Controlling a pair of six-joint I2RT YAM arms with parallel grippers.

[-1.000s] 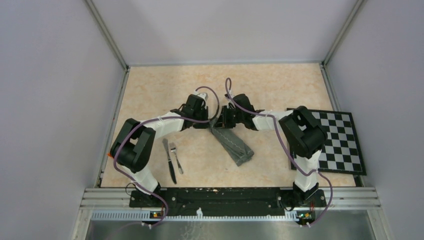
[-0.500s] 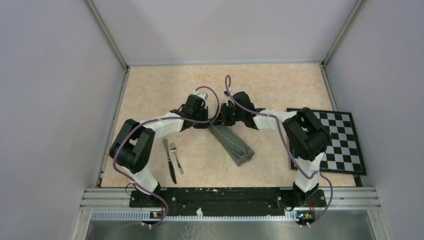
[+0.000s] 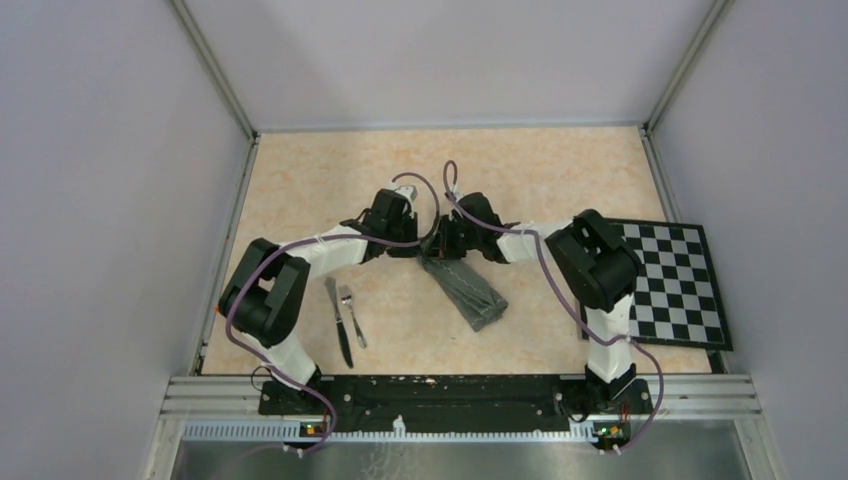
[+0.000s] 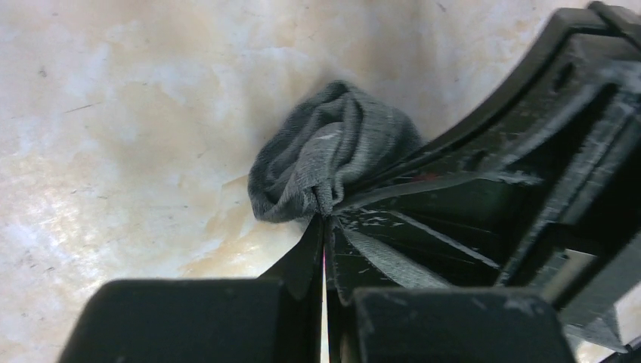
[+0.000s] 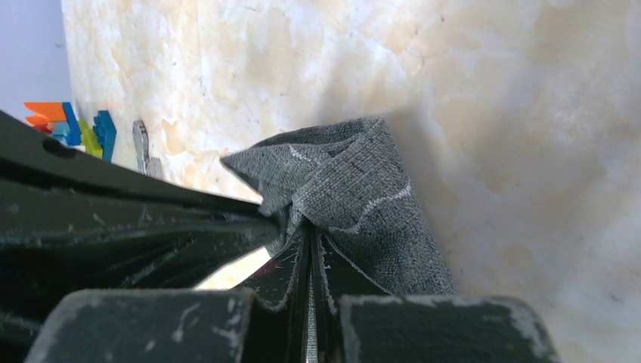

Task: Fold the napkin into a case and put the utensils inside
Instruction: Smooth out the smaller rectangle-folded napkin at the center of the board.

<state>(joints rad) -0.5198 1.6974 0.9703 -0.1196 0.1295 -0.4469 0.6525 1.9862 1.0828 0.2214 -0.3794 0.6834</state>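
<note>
The napkin (image 3: 467,288) lies on the counter (image 3: 540,180) folded into a narrow oblong, a little to the right of the middle; its long axis runs on a slant, from a far end that points toward the left to a near end that points toward the right. The far end is lifted and gathered into a bunch, and both hands meet there; the near end lies flat on the counter.

The left hand (image 4: 325,221) has its fingers pressed together on a small fold of the grey cloth, which bulges out just past the tips; the right hand (image 5: 310,231) is pinching the same end from the other side, its fingers closed on the cloth where the lighter stitched line crosses. The two hands stand tip to tip, almost touching each other.

The knife (image 3: 338,320) and the fork (image 3: 352,315) lie side by side on the counter to the left of the napkin, apart from it; their long axes run from near to far, only a little slanted, and the knife is the one further to the left. A checkered board (image 3: 680,285) lies at the right edge of the counter, partly under the right arm.
</note>
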